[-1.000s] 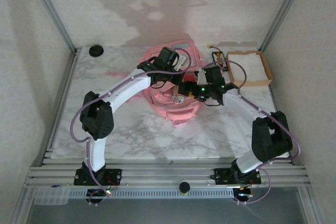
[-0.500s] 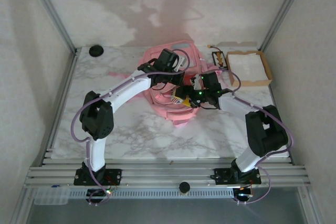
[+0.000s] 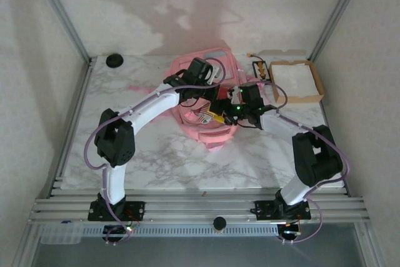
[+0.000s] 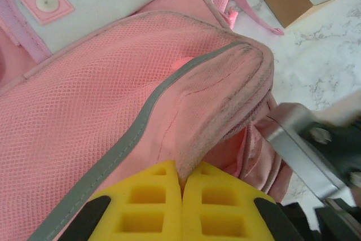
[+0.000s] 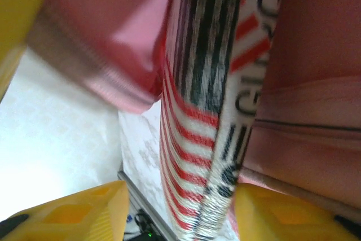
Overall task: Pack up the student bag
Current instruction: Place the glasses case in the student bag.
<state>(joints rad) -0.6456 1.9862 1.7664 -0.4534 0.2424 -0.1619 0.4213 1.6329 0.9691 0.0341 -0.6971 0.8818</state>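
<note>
Student bag (image 3: 212,134): lying mid-table toward the far edge, with both arms reaching over it.
Left gripper (image 4: 181,176): clamped shut on the bag's grey-trimmed mesh lip, which is held lifted.
Right gripper (image 5: 179,198): jaws apart around a striped packet (image 5: 197,94). One pad is seen clear of it, so no firm grip is judged.
Key relation: the packet's long axis runs straight ahead of the right jaws, with pink fabric on both sides.
Next call: a push along that axis, deeper into the bag, is judged likely.
</note>
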